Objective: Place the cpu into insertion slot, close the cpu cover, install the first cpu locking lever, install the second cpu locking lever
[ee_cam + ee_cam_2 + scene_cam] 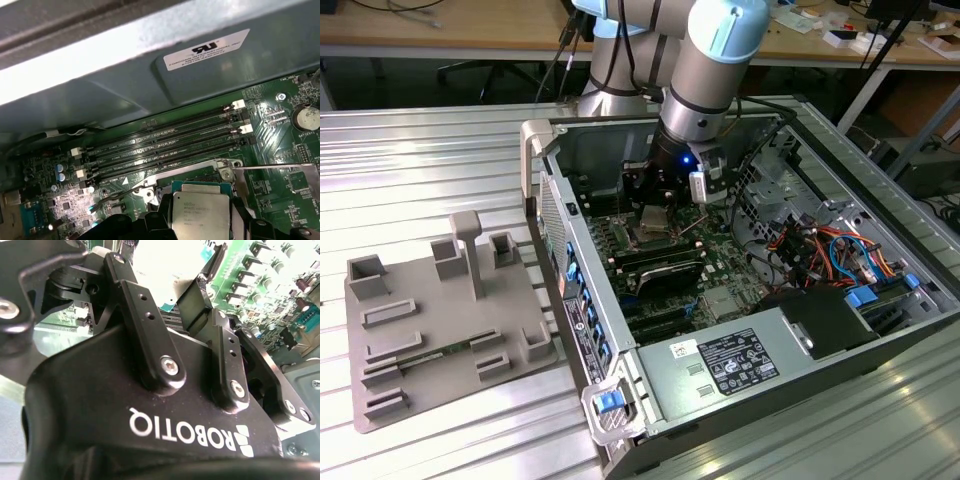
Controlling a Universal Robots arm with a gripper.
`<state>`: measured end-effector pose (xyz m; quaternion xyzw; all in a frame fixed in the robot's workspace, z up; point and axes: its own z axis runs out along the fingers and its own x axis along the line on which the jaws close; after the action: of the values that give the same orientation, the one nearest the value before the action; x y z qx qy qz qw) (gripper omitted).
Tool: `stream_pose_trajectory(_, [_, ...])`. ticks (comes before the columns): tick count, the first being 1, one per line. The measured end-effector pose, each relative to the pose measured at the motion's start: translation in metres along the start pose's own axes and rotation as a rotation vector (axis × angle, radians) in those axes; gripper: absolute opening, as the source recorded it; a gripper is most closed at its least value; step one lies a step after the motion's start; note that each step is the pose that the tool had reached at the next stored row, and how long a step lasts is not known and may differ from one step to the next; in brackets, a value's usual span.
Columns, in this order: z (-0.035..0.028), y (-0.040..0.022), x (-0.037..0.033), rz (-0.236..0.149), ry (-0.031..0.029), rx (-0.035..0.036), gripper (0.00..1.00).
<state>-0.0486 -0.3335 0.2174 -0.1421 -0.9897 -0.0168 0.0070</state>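
The cpu [201, 210], silvery top up with a greenish rim, is held askew over the insertion slot [186, 173], whose silvery metal frame shows along one side of it in the first wrist view; the chip is not fully seated. The claw [653, 205] is clamped on the cpu, its black fingers [156, 220] pressed against two opposite edges of the chip. Just beside the slot a flat silvery plate [280, 175] juts outward, seemingly the cpu cover swung open, and a thin wire lever [119, 194] lies unlatched on the other side. Four long black memory slots [165, 145] run parallel just beyond the frame, on the green circuit board [272, 107], with a round coin battery [306, 118] near the board's edge. In the exterior view the arm [710, 70] reaches steeply down into an open computer case [575, 290] lying on its side on a ribbed metal counter [430, 160]. A boxed power supply [720, 365] fills the case's near end, with a bundle of orange and blue cables [830, 250] further back on the right. On the exterior view's left, well apart from the case, a grey fixture plate [440, 320] with raised blocks rests on the counter.
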Motion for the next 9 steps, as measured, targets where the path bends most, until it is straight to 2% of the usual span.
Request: stream_pose_trajectory(9, [0.0007, 0.0, 0.0, 0.019, -0.0006, -0.0004, 0.55])
